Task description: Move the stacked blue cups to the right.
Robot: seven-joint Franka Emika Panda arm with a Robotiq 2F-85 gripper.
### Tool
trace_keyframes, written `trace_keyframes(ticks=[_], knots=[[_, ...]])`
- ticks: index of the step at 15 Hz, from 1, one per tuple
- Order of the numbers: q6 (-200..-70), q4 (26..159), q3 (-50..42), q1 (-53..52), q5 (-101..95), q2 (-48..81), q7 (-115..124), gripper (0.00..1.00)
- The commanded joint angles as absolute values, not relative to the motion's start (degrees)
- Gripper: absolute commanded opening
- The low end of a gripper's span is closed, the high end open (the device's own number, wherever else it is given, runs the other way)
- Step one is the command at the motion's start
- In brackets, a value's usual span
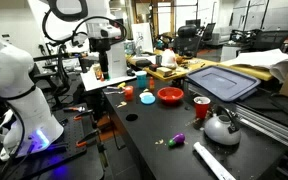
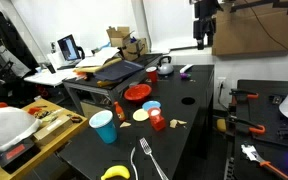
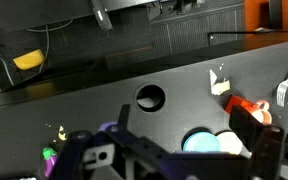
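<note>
The stacked blue cups [image 2: 104, 126] stand upright near the front edge of the black table [image 2: 194, 120]. They also show at the table's far side in an exterior view [image 1: 141, 79]. My gripper [image 2: 204, 38] hangs high above the table, well away from the cups, and it shows in both exterior views [image 1: 109, 66]. In the wrist view the gripper [image 3: 189, 130] is open and empty, looking down on a small low blue dish [image 3: 198, 142]. The cups are out of the wrist view.
A red bowl [image 1: 170, 96], red cup [image 1: 201, 107], kettle [image 1: 221, 127] and the blue dish [image 1: 147, 98] stand on the table. A fork [image 2: 149, 160] and banana [image 2: 114, 173] lie near the cups. The table has a round hole [image 3: 150, 97].
</note>
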State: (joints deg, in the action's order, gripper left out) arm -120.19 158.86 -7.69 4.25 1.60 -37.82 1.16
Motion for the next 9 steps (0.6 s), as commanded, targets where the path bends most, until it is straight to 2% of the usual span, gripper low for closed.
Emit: trace_keyframes(ticks=[1, 9], knots=[[-120.0, 158.8, -6.9, 5.1, 2.2, -37.8, 0.7, 1.0], [-120.0, 158.7, -6.1, 5.1, 2.0, -38.0, 1.9, 1.0]])
